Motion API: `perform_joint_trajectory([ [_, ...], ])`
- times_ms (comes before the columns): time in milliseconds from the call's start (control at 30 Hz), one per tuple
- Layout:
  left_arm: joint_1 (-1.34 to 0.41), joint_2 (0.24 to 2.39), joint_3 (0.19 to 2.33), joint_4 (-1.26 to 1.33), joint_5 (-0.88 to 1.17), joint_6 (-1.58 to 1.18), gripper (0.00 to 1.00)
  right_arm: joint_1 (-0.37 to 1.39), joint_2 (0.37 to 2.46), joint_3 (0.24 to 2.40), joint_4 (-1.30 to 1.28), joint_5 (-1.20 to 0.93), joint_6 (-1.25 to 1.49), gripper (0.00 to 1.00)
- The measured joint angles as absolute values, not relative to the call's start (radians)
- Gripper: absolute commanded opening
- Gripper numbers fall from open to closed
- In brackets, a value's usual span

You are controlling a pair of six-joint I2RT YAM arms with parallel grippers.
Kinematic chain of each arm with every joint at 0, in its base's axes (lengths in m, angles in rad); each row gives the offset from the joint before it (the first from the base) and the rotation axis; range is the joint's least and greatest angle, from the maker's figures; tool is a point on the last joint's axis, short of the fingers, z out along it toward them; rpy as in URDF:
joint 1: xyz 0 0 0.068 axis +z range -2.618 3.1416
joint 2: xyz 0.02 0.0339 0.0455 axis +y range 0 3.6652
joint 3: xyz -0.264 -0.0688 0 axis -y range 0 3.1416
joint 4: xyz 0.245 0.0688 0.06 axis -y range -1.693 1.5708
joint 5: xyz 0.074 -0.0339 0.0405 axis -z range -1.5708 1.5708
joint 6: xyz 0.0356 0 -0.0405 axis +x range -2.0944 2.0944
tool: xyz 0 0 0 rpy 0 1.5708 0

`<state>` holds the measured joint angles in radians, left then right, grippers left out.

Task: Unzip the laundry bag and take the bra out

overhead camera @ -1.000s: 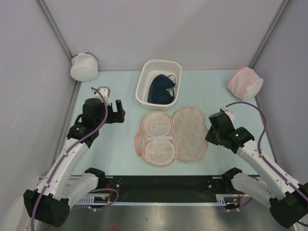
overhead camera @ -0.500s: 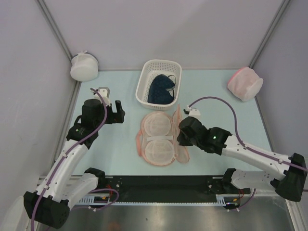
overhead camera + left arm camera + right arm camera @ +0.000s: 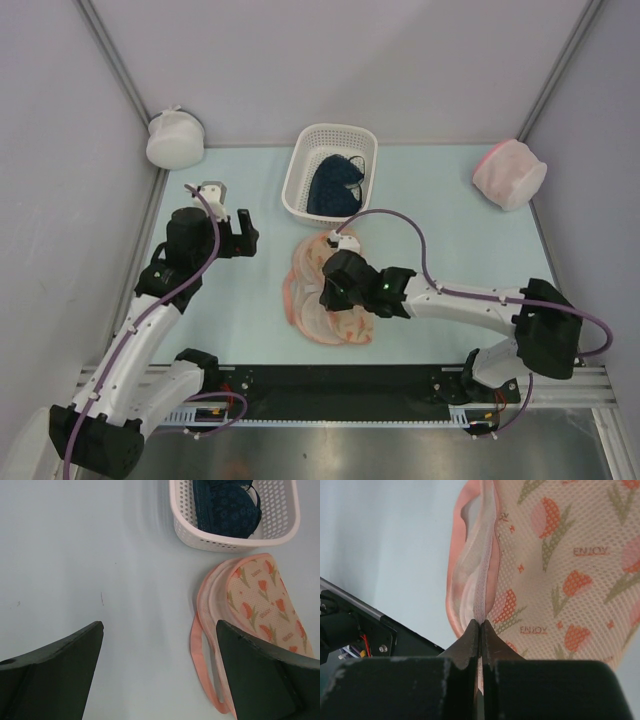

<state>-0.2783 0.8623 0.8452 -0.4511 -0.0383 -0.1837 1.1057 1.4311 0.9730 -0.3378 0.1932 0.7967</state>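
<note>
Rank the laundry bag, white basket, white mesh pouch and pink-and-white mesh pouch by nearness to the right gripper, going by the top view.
1. laundry bag: mid-table, its edge pinched in the right gripper.
2. white basket: just behind the bag.
3 and 4. white mesh pouch, far-left corner, and pink-and-white mesh pouch, far right: too close to call.

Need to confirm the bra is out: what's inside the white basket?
The navy bra lies inside the white basket, toward its near end. Anything beneath the bra is covered. The right gripper is shut on the edge of the laundry bag.
</note>
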Motion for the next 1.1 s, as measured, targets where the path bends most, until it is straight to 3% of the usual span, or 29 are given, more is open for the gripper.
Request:
perform_joint_trajectory([
  [467,-0.278,0.852,0.832,-0.452,-0.041,-0.182,1.0,1.111,1.609,1.05,-0.23,0.122,0.789,0.03],
  [533,-0.278,0.852,0.832,-0.451,-0.041,-0.182,1.0,1.113,1.622,1.052,-0.226,0.115,0.789,0.19],
  [567,-0.278,0.852,0.832,-0.451,-0.041,-0.182,0.99,1.113,1.627,1.053,-0.226,0.113,0.789,0.44],
  [667,-0.278,0.852,0.832,-0.451,-0.042,-0.182,1.0,1.116,1.635,1.057,-0.227,0.107,0.784,0.73],
  [733,-0.278,0.852,0.832,-0.451,-0.042,-0.181,1.0,1.121,1.635,1.059,-0.228,0.106,0.777,0.82],
  [833,-0.278,0.852,0.832,-0.451,-0.042,-0.181,1.0,1.125,1.63,1.061,-0.23,0.11,0.761,0.88],
  [1100,-0.278,0.852,0.832,-0.451,-0.043,-0.181,1.0,1.121,1.533,1.06,-0.282,0.178,0.707,0.92],
])
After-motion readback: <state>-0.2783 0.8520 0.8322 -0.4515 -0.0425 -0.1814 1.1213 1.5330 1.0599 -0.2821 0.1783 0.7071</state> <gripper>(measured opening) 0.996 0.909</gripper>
